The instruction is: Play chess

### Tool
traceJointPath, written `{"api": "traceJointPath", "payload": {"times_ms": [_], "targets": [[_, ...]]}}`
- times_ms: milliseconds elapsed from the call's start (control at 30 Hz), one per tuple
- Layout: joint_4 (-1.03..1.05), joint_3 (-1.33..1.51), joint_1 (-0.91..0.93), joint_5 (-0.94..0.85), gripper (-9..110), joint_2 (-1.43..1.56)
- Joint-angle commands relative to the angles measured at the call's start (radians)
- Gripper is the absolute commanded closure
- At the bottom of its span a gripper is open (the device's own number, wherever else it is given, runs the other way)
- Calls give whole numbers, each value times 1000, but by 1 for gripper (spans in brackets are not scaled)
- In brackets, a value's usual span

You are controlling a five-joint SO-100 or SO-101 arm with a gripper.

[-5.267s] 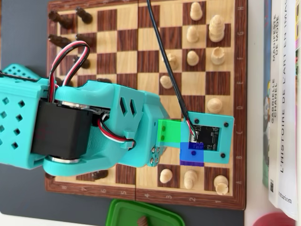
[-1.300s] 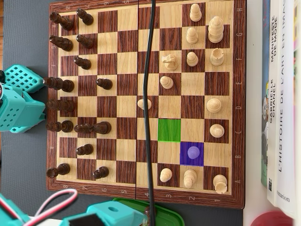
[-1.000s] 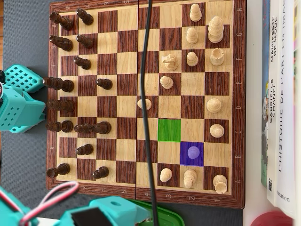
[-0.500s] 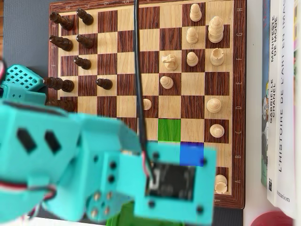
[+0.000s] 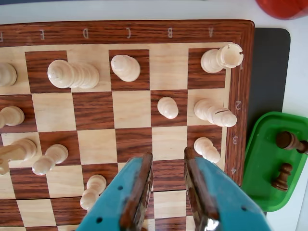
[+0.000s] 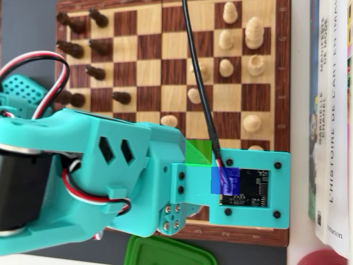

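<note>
The gripper [image 5: 168, 156] hangs spread and empty above the chessboard [image 5: 144, 33], jaws framing the file of a light pawn [image 5: 168, 107], apparently lining up to grasp it.
</note>
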Motion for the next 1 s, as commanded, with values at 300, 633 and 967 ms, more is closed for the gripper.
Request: {"api": "traceJointPath", "payload": {"times_ms": [300, 633, 967], "targets": [[-14, -129, 8, -2, 90, -101], [-15, -169, 26, -2, 90, -179], [-15, -218, 34, -2, 90, -242]]}}
